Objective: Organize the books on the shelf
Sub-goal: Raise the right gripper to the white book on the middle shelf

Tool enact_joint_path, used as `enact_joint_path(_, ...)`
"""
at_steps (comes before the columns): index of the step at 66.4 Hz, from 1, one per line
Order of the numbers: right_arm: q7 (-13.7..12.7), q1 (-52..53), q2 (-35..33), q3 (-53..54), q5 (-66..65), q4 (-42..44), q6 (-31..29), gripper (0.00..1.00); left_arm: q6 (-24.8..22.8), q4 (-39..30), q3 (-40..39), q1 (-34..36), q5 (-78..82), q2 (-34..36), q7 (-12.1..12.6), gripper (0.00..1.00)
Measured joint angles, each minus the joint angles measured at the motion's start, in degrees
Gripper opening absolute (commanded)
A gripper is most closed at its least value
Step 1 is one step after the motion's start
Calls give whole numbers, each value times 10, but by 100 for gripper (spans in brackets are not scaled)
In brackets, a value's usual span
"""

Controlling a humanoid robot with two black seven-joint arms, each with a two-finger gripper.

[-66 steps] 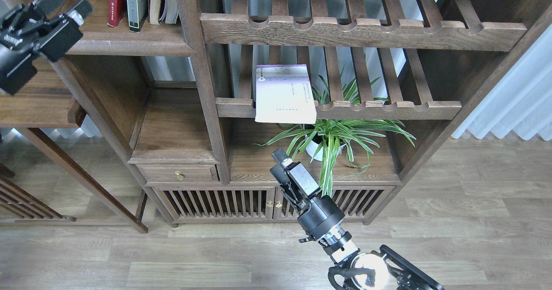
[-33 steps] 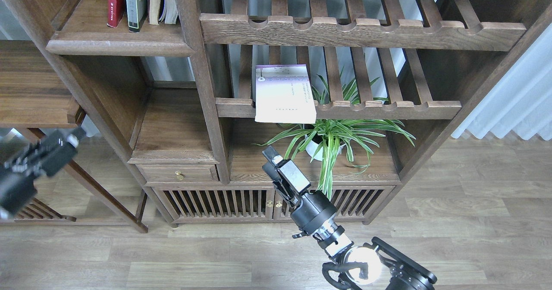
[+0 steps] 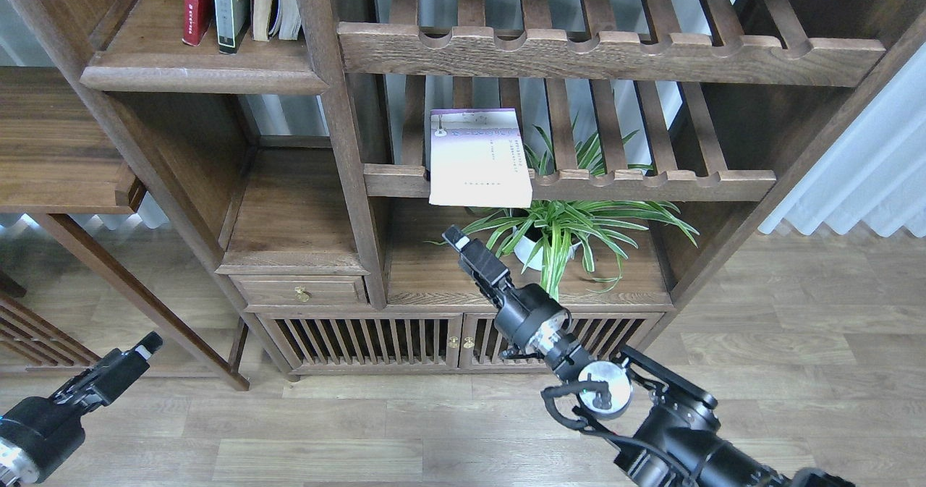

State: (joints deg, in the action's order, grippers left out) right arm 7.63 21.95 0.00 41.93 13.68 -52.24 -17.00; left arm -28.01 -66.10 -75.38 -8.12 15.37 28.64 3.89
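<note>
The right gripper (image 3: 457, 239) is below the lilac-white book (image 3: 479, 158) overhanging a slatted rack (image 3: 651, 183); its jaws' state is unclear. A nudge could topple the book onto the plant (image 3: 557, 230) beneath.

Even, soft daylight; sharp frame with slight wide-angle bend

Light came through the white curtains (image 3: 861, 176) at the right edge and behind the bookcase (image 3: 347, 147), glowing pale between the slats. Compartments under the solid shelf (image 3: 195, 74) sat in soft light. A small glare spot shone on the metal joint of the right arm (image 3: 600, 389). The pale book (image 3: 477, 158) read slightly washed out. The left gripper (image 3: 134, 353) looked faintly soft. Uprights leaned outward toward the corners.
</note>
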Motion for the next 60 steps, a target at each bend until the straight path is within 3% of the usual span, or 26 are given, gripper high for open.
enact_joint_path(18,-1,43,0,-1,41,4,54,96,0,0,0,0,0,-3,1,90)
enact_joint_path(60,-1,84,0,-14,100,29,98,86,0,-1,-2,1,0,-4,1,90)
